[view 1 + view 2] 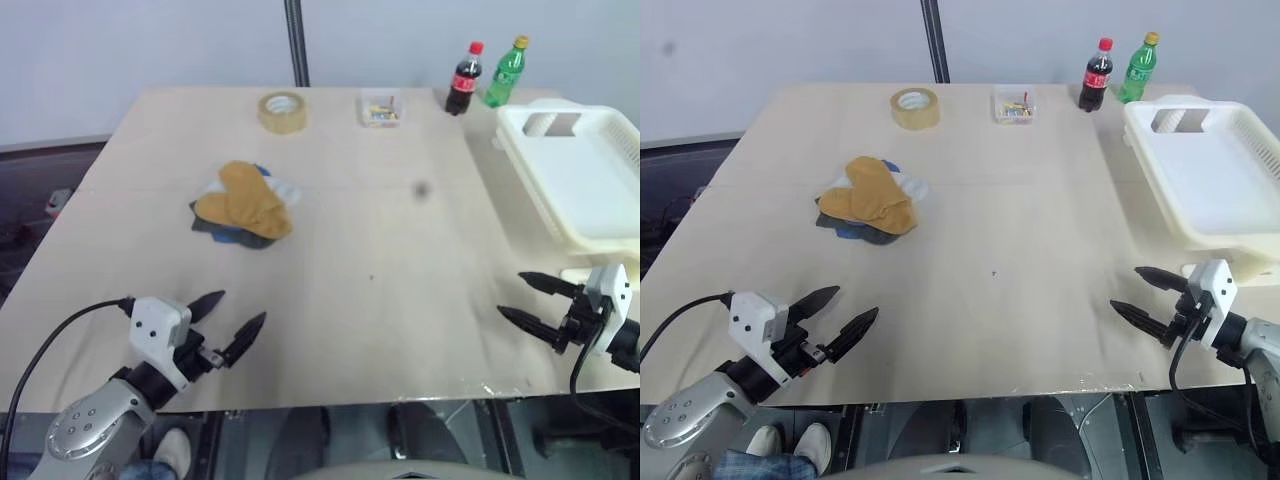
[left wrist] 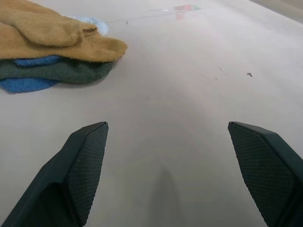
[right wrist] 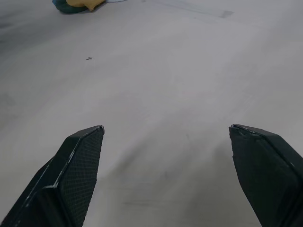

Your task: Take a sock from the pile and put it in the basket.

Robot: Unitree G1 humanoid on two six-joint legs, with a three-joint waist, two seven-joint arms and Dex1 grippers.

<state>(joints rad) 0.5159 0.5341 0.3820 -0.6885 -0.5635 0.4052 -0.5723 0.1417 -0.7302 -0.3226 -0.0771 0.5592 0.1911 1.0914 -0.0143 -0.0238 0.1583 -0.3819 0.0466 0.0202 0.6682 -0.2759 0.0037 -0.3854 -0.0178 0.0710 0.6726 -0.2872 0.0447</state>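
Fingers: left gripper [image 1: 226,322] and right gripper [image 1: 529,299] both spread apart, empty
Pile [image 1: 243,205]: far left on desk [image 1: 380,250]
Basket [image 1: 575,180]: far right

Free room and obstacles. Left gripper [image 1: 232,319], jaws spread wide and empty, stands over bare table [image 1: 380,300]; beyond its fingertips the surface runs unobstructed to the sock pile [image 1: 243,205], the first thing met ahead. Right gripper [image 1: 522,297], also spread and empty, has open tabletop ahead of its fingertips; the cream basket [image 1: 575,180] rises just behind and beside it, its wall the nearest barrier. Past the pile, along the far edge, stand a tape roll [image 1: 283,111], a small clear box [image 1: 380,109], a cola bottle [image 1: 463,79] and a green bottle [image 1: 506,72], well apart from both sets of fingers.
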